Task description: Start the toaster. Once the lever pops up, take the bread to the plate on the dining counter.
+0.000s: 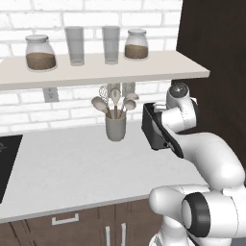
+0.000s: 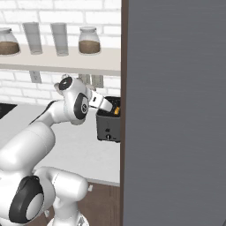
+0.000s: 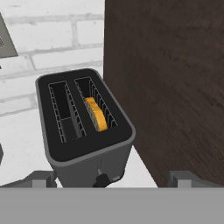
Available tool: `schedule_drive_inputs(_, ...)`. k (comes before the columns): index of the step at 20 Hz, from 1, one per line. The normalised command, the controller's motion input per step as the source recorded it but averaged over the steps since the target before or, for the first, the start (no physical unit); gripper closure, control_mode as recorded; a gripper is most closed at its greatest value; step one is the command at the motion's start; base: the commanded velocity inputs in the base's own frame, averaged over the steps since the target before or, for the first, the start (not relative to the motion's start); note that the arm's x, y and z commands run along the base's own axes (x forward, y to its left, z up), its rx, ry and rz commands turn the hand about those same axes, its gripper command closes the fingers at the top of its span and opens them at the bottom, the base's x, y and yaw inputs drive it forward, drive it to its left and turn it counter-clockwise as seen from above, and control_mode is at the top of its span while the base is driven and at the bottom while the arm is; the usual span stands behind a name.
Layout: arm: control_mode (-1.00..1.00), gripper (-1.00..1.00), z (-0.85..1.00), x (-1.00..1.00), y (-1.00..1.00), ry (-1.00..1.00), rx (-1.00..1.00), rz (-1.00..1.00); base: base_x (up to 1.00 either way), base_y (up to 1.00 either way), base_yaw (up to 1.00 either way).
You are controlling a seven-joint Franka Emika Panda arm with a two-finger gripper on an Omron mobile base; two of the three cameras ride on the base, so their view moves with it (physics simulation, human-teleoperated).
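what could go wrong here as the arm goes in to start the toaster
The toaster stands right beside the dark wood panel, so the open gripper could scrape that wall as it descends. The lever is small and low on the front face; a finger may slip past it. The bread sits in the slot nearer the panel.

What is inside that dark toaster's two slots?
The toaster has one golden-orange piece of bread standing on edge in the slot nearer the dark wooden panel. The other slot looks empty, showing only wire guides. The bread's lower part is hidden.
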Motion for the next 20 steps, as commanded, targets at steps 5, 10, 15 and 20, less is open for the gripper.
schedule_drive_inputs(5, -1.00, -1.00, 0.00, 0.00, 0.00, 0.00, 0.00, 0.00, 0.00, 0.00, 0.00)
schedule_drive_inputs(10, -1.00, -1.00, 0.00, 0.00, 0.00, 0.00, 0.00, 0.00, 0.00, 0.00, 0.00)
schedule_drive_inputs(15, -1.00, -1.00, 0.00, 0.00, 0.00, 0.00, 0.00, 0.00, 0.00, 0.00, 0.00)
schedule_drive_inputs(20, -1.00, -1.00, 0.00, 0.00, 0.00, 0.00, 0.00, 0.00, 0.00, 0.00, 0.00)
